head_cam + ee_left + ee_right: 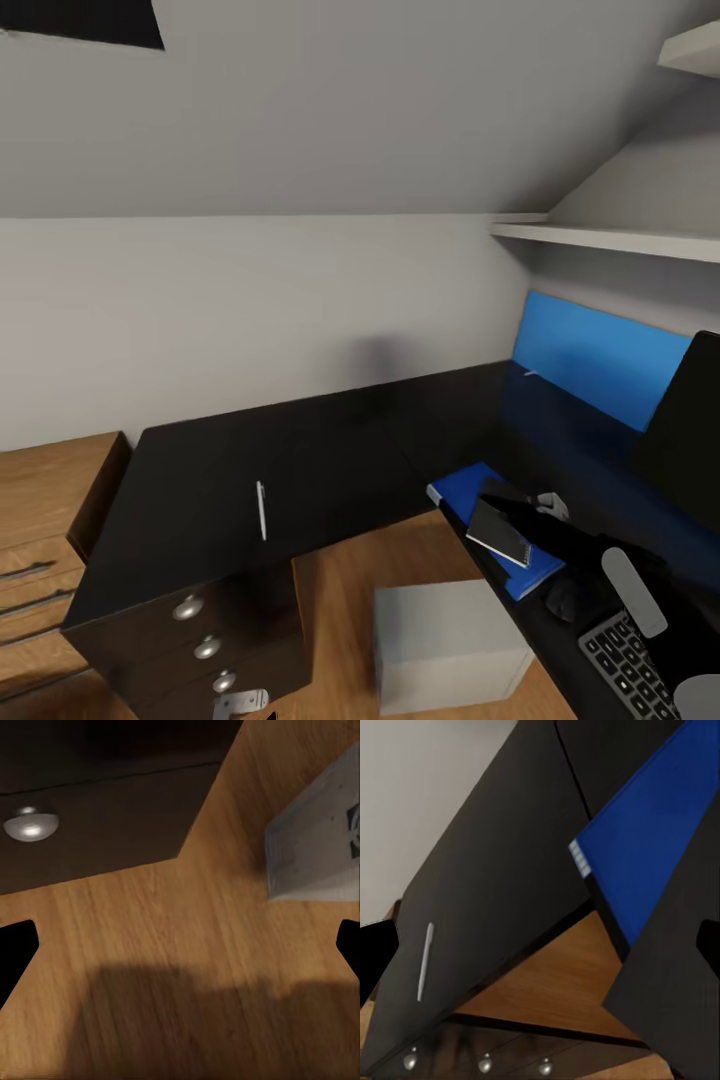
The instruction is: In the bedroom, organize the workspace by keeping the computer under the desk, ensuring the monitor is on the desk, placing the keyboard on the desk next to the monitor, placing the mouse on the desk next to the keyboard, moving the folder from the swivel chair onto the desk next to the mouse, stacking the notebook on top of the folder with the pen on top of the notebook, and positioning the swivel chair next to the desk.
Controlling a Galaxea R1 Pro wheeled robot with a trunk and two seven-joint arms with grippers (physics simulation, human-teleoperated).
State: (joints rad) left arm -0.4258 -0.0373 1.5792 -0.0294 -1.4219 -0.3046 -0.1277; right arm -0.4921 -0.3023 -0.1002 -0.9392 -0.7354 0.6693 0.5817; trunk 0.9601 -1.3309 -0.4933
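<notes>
On the black desk [200, 480] the blue folder [462, 492] lies near the inner corner. The dark-looking notebook [500, 533] seems to rest on it, slightly tilted. My right gripper [518, 508] hovers just over the notebook [675, 982], fingers wide apart, open. The white pen [262, 510] lies alone on the desk's left wing. The mouse [565, 597], keyboard [625, 660] and monitor [690, 430] are to the right. The grey computer [450, 645] stands on the floor under the desk. My left gripper [180, 945] is open, low by the drawers. The swivel chair is out of view.
Three black drawers with silver knobs [207, 648] sit under the desk's left wing. A light wooden cabinet [40, 560] stands to their left. A white shelf [600, 238] juts out above the monitor, under a sloped ceiling. Wooden floor [187, 945] lies between drawers and computer.
</notes>
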